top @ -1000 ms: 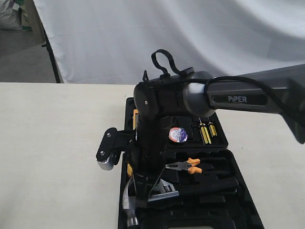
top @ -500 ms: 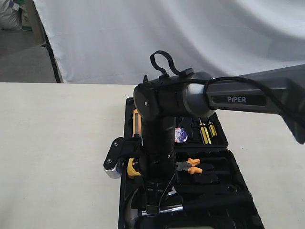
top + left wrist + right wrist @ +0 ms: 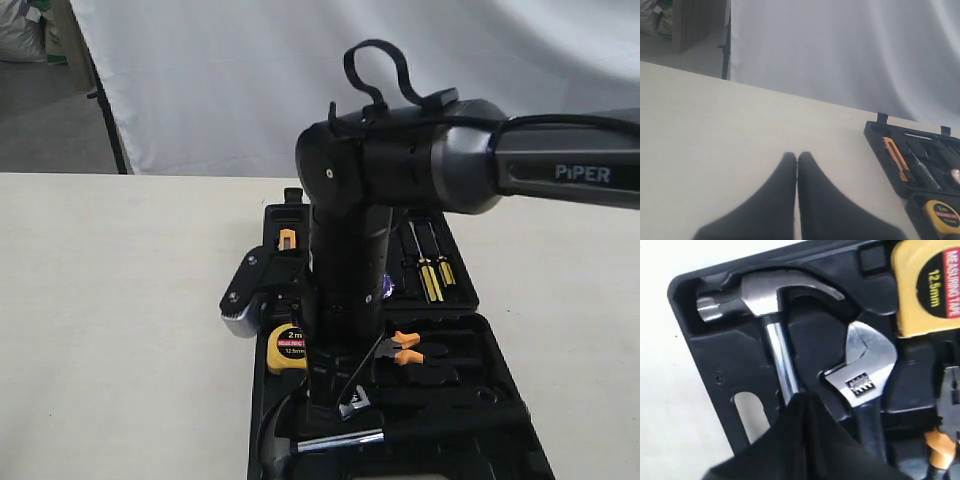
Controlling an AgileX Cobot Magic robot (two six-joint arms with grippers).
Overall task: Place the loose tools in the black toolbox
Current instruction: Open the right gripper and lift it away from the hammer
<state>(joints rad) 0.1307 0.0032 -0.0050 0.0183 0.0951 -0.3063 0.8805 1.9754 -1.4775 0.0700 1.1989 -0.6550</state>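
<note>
exterior view: black toolbox lies open at lower centre of the frame on the pale table. the right arm comes in from the right edge and points down into the lower left part of the case.

claw hammer: inside the case. head sits in the moulded corner recess beside the handle slot. in the exterior view it lies along the bottom edge of the frame. looks seated.

adjustable wrench: inside the case, just beside the hammer neck, jaw end toward the yellow tape measure.

tape roll: inside the case, mid-frame in the exterior view, mostly behind the arm. cannot tell if it is fully down in its pocket.

right gripper: fingers together, nothing between them. tips are well above the hammer and wrench, touching nothing.

left gripper: fingers pressed together, empty, over bare table apart from the case.

judgement: all three tools are in the box, and no loose tool shows on the table. task looks nearly complete. what remains is probably confirming the hammer is seated and lifting the right arm clear.
</note>
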